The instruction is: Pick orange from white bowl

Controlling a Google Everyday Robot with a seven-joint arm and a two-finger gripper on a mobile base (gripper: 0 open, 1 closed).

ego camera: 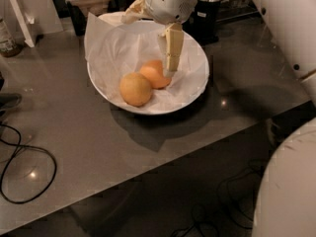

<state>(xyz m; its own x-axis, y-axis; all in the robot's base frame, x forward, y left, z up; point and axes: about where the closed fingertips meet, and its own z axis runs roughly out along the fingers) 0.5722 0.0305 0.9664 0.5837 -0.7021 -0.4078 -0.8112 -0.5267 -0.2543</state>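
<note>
The white bowl (199,86) sits on the grey table and is lined with crinkled white paper (112,48). In it lie the reddish orange (154,74) and, touching it at the front left, a paler yellowish fruit (135,89). My gripper (168,66) hangs over the bowl, pointing down, with one tip just right of the orange and the other by the bowl's back rim. The fingers (173,46) stand wide open and hold nothing.
A black cable (25,174) loops on the table's front left. A white stand (19,11) and a bottle (6,37) are at the back left. Dark containers (203,18) stand behind the bowl. My white body (291,181) fills the right edge.
</note>
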